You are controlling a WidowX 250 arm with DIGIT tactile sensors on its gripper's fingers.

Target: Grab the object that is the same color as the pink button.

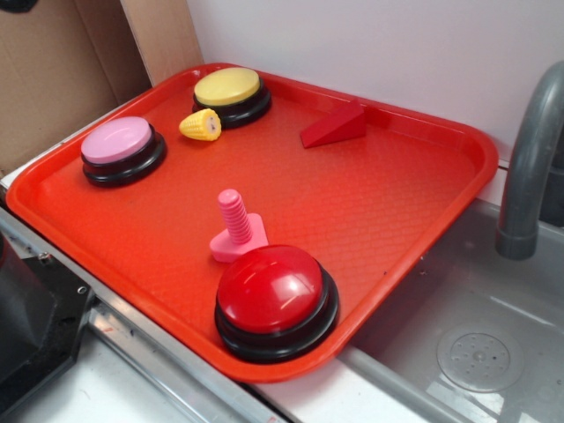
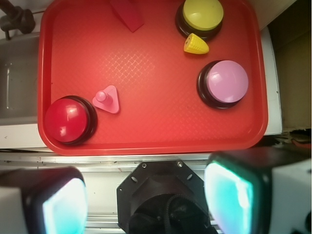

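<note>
- Standing upright on the red tray (image 1: 423, 203), the pink toy bolt (image 1: 236, 229) touches the red button (image 1: 276, 302) at its 11 o'clock.
- Pink button (image 1: 122, 150) sits well apart.
- Gripper (image 2: 146, 197) hangs released over the tray's edge, grasping nothing.

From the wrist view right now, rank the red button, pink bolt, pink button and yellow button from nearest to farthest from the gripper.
1. Red button, lower left, by the tray's near rim.
2. Pink bolt, just right of it; close to call against the next.
3. Pink button, right side.
4. Yellow button, top right, far end.
</note>
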